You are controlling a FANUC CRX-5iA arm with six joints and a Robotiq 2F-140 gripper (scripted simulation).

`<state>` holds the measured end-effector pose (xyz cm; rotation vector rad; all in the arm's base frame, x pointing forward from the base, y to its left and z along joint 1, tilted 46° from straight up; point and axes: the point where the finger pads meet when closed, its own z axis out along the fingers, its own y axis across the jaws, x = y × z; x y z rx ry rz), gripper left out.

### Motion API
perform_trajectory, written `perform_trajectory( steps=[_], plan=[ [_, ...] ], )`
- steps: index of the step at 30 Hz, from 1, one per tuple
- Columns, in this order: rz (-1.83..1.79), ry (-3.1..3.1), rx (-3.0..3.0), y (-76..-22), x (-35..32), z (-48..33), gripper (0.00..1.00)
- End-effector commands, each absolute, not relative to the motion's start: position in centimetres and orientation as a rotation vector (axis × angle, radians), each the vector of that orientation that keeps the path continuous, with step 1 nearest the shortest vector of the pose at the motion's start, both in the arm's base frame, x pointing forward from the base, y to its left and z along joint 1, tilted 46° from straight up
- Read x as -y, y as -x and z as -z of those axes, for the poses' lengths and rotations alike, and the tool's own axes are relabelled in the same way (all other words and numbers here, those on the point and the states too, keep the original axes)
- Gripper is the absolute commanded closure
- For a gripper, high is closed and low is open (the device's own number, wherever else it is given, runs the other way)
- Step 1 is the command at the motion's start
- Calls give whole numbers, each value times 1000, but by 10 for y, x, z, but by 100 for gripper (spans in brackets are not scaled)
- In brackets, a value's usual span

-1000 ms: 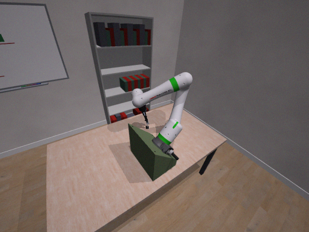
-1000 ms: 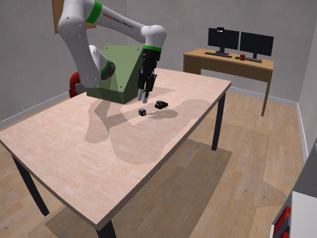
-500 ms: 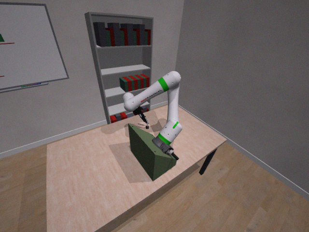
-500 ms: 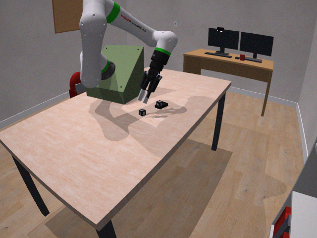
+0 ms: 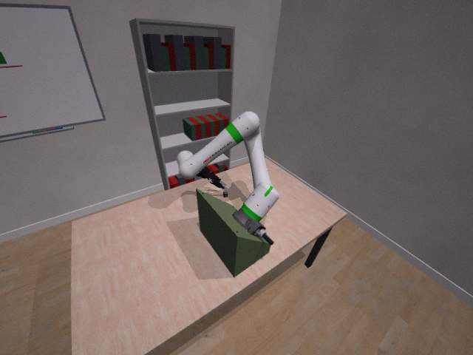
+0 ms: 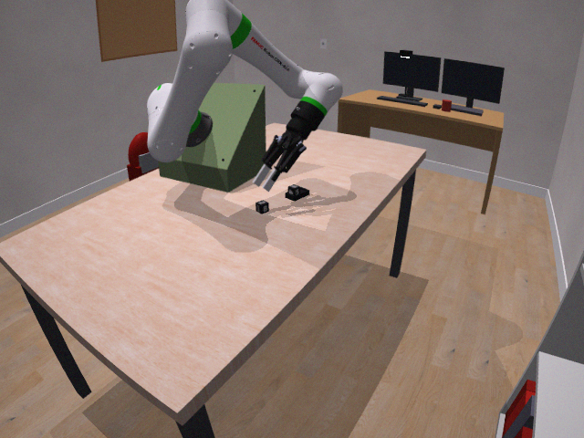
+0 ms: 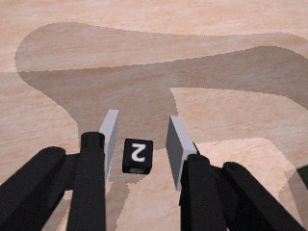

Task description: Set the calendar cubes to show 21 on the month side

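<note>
A small black cube point(image 7: 138, 155) lies on the table with a white 2 on its top face; it also shows in the exterior view point(image 6: 262, 205). My gripper point(image 7: 142, 128) hangs tilted above it with its fingers partly open and nothing between them; the cube lies lower, on the table, and shows between the two finger pads in the wrist view. In the exterior view the gripper point(image 6: 266, 179) is a little above and behind the cube. The small black tray point(image 6: 297, 195) sits on the table just right of the cube, with a second dark cube in it; its digits are too small to read.
The green wedge-shaped robot base point(image 6: 221, 134) stands close behind the gripper. The table's right edge point(image 6: 377, 207) is a short way beyond the tray. A desk with monitors point(image 6: 424, 108) stands farther off.
</note>
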<state>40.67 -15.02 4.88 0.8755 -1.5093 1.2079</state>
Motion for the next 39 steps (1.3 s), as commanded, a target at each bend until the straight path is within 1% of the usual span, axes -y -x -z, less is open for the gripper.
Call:
perform_trajectory(
  steps=[1, 25, 39],
  plan=[
    [-1210, -862, 1498, -407, 150, -47, 72],
    [-1210, -862, 1498, -407, 153, -44, 72],
    [-1210, -862, 1498, -407, 168, -30, 72]
  ],
)
